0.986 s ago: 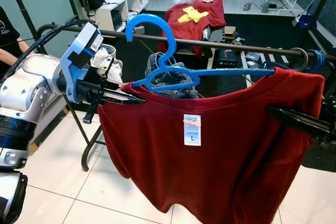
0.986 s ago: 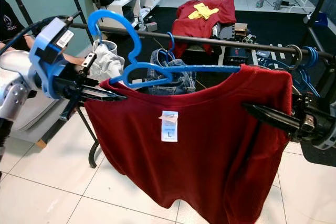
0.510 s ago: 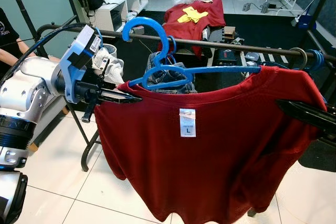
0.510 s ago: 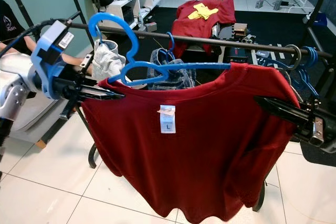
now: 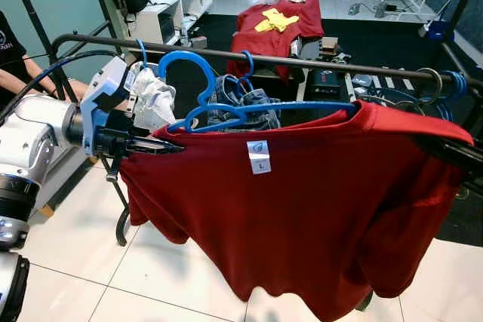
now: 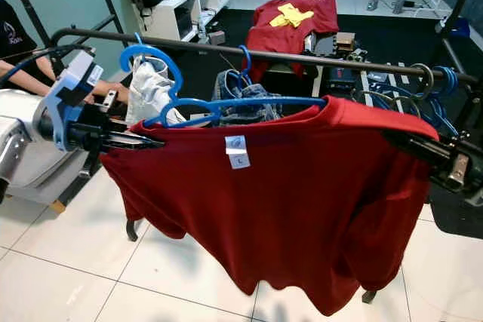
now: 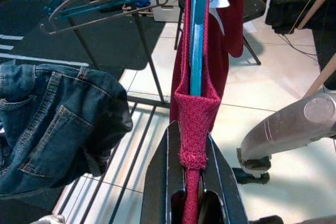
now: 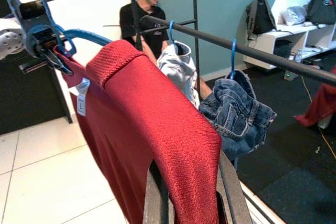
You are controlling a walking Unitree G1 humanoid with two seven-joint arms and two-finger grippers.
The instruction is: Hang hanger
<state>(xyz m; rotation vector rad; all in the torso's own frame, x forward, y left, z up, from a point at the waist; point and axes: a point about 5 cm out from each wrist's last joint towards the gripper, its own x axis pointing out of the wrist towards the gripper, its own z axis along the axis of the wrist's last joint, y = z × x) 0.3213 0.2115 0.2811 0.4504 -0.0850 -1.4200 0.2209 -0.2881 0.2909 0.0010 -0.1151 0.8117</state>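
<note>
Just short of the rail [image 5: 317, 63], hook at eleven o'clock, the blue hanger [image 5: 249, 108] carries a limp red shirt [image 5: 302, 209]; left pincer [image 7: 192, 182] and right pincer [image 8: 189, 203] pinch its shoulders; light, stiff, likely to swing.

Blue plastic hanger [image 5: 226, 107] carrying a red T-shirt [image 5: 302, 201], tilted, hook toward ten o'clock, just short of the dark rail [image 5: 317, 64]. Shirt stretched wide, shoulders at nine and three o'clock, white size label [image 5: 259, 157] below the collar, hem drooping unevenly.
</note>
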